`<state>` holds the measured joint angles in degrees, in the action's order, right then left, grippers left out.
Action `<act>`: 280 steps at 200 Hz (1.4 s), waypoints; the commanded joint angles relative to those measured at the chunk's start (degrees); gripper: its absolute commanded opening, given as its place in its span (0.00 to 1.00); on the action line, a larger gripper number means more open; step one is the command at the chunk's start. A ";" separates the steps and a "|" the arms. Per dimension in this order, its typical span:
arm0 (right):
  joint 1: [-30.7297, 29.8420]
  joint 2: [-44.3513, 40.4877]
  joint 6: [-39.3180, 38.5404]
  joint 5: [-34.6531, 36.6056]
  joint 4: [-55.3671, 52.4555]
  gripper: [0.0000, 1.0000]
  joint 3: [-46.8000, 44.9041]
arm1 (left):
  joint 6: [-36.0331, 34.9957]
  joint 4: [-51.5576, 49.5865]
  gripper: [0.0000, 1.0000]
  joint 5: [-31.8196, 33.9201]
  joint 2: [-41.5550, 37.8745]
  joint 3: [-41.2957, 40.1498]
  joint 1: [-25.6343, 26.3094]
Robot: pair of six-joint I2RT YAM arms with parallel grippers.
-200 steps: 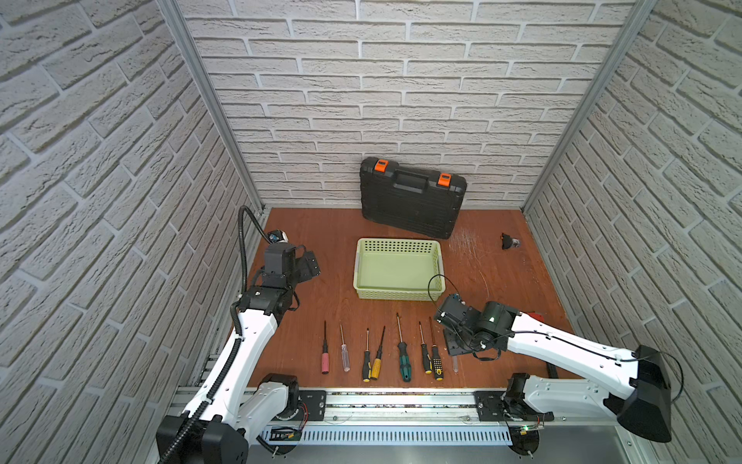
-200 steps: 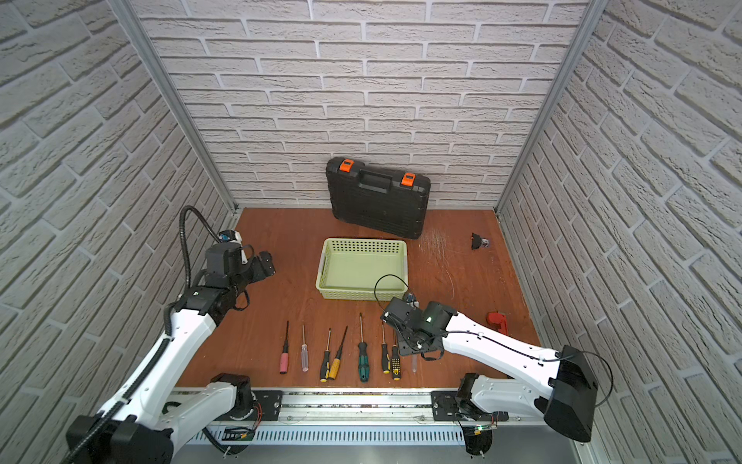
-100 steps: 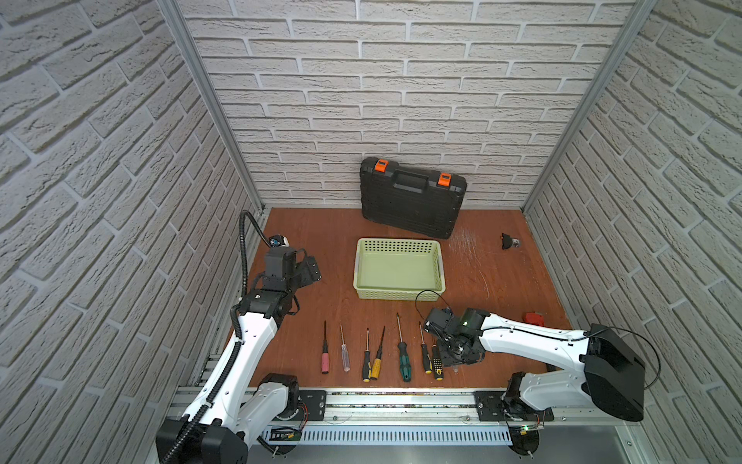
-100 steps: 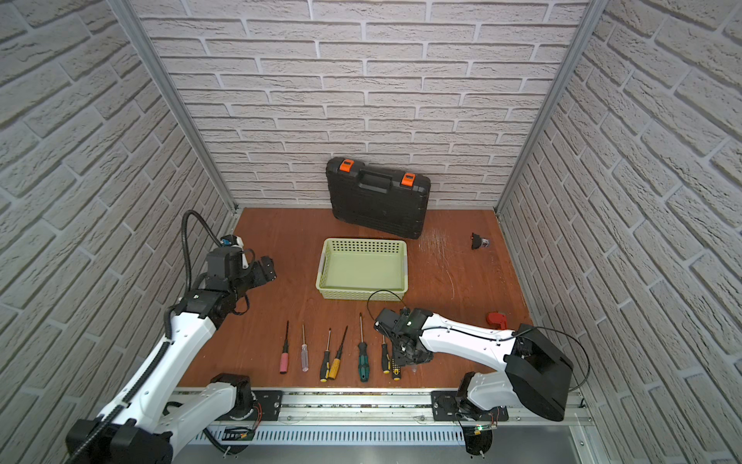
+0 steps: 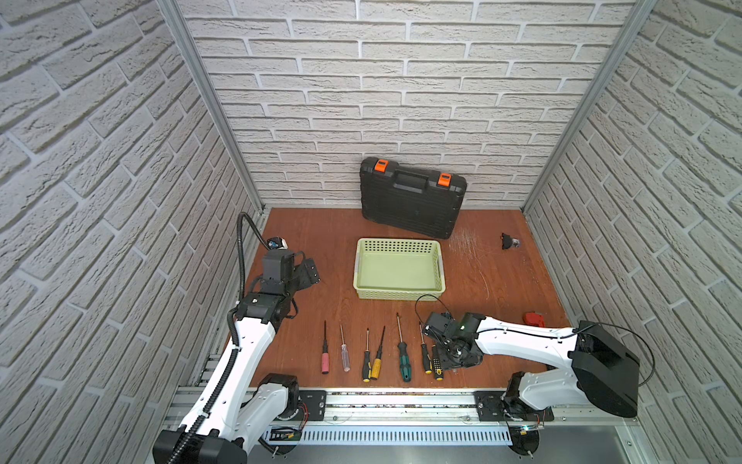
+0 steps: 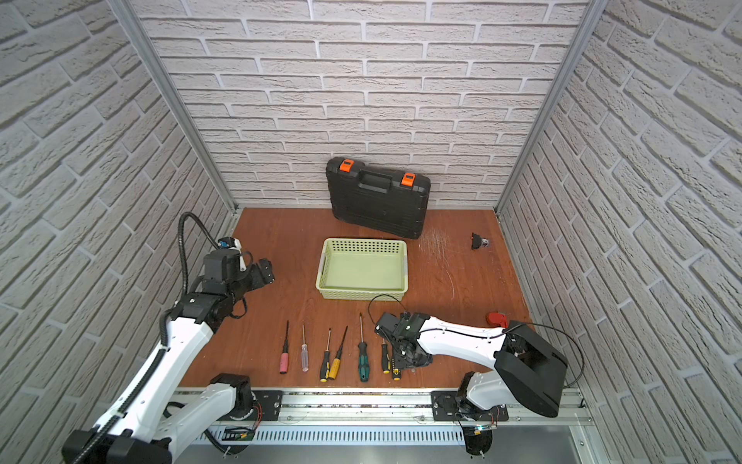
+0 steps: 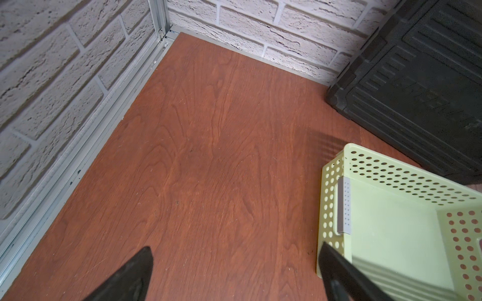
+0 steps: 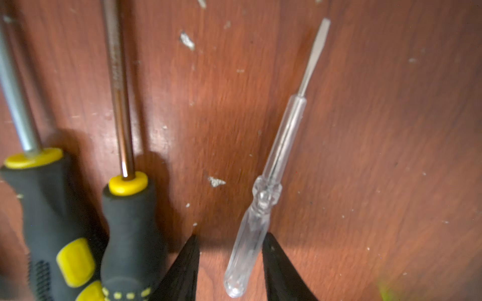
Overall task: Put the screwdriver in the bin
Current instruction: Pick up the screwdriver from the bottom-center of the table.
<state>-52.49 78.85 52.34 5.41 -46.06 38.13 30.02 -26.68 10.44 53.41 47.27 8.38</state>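
We see our right gripper (image 8: 230, 234) straddling the clear screwdriver (image 8: 266, 195), jaws apart, unclamped; left gripper (image 7: 234, 246) wide open. The bin (image 5: 397, 271), at eleven o'clock, is empty: grasp and carry remain.

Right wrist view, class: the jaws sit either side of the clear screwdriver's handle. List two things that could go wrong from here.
1. The jaws of the right gripper straddle only the butt end of the clear screwdriver, so once lifted it may swing tip-down or slip out.
2. One jaw stands close beside the black-and-yellow screwdriver; it could nudge that neighbour out of the row.
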 commanded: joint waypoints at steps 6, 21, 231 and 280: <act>0.85 0.95 0.27 0.74 2.52 0.42 -1.74 | -0.49 0.13 0.98 0.71 -0.41 0.06 0.32; 1.11 1.55 0.15 0.65 2.80 0.41 -1.90 | -0.49 0.05 0.98 0.58 -0.42 0.04 0.27; 4.43 -7.51 -2.74 5.75 -8.57 0.06 -0.36 | 0.79 -0.58 0.98 0.30 -1.32 1.70 1.18; 4.42 -17.01 -3.07 4.46 -20.20 0.06 5.44 | 1.80 -0.26 0.98 0.80 -1.32 2.64 1.15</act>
<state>-48.21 65.49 49.91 9.23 -57.82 40.29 30.92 -27.14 10.24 52.88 47.75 9.34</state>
